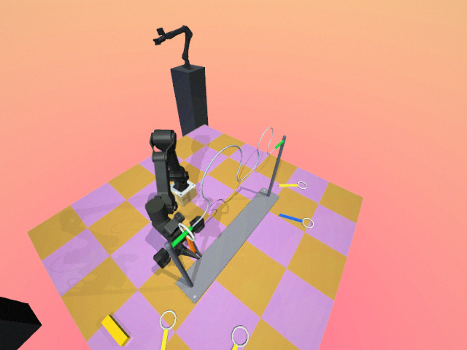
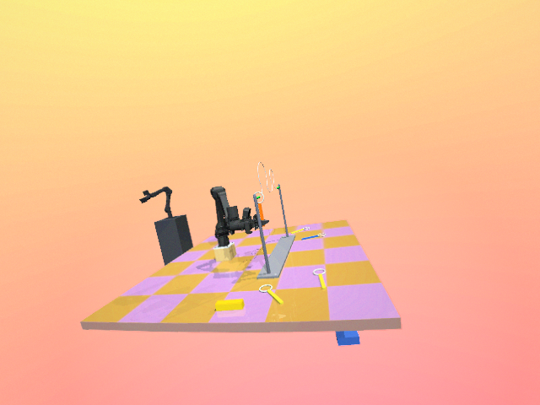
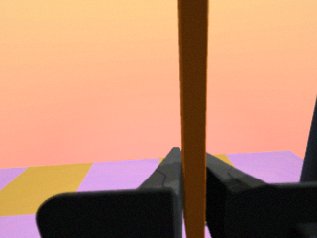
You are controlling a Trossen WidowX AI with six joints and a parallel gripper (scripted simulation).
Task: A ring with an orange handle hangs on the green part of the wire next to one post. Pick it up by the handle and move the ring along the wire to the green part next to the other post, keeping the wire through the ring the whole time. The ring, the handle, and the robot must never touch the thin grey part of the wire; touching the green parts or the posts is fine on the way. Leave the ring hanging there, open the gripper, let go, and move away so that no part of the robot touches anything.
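The white ring (image 1: pixel 180 224) (image 2: pixel 263 198) is around the near green part (image 1: pixel 178 240) of the wire, at the end away from the near post (image 1: pixel 181 265) (image 2: pixel 263 244). Its orange handle (image 1: pixel 191 245) (image 2: pixel 261 211) (image 3: pixel 193 99) points down. My gripper (image 1: pixel 198 257) (image 2: pixel 267 222) (image 3: pixel 184 153) is shut on the lower part of the handle. The grey wire (image 1: pixel 233 145) rises in loops to the far green part (image 1: pixel 279 144) (image 2: pixel 278 187) at the far post (image 1: pixel 276 165) (image 2: pixel 283 211). Whether the ring touches the green part is too small to tell.
The grey base plate (image 1: pixel 233 233) joins both posts. A blue-handled ring (image 1: pixel 290 217) and a yellow-handled ring (image 1: pixel 288 185) lie beyond it. Two more yellow-handled rings and a yellow block (image 1: pixel 115 330) (image 2: pixel 229 305) lie at the near side. Another arm stands on a dark pedestal (image 1: pixel 188 98).
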